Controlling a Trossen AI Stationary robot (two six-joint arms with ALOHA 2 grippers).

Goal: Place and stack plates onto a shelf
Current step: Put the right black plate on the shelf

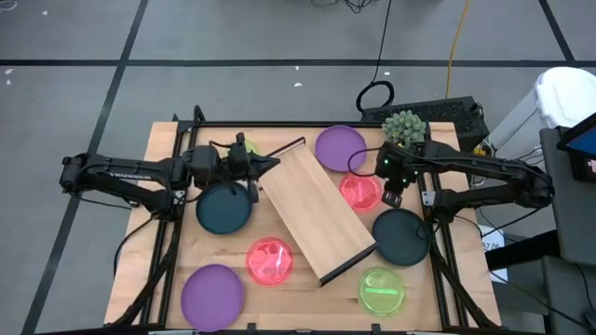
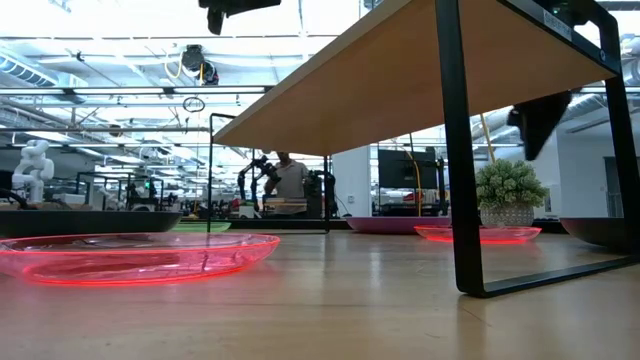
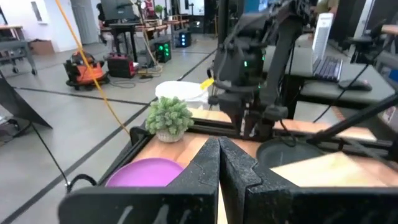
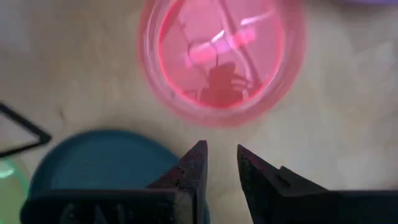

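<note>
The left gripper (image 1: 264, 166) is seen with its fingers pressed together and empty, just beside the near end of the shelf (image 1: 317, 212), which is laid diagonally across the counter (image 1: 307, 293); a dark teal plate (image 1: 223, 208) is found just beneath that gripper, with a pink plate (image 1: 270, 260) and a purple plate (image 1: 212, 295) farther off. The right gripper (image 1: 392, 198) is held slightly apart, with nothing between its fingers, above the gap between a pink plate (image 4: 221, 56) and a dark teal plate (image 4: 102, 165). A purple plate (image 1: 340, 147) is placed beyond it and a green plate (image 1: 383, 289) past the teal one.
</note>
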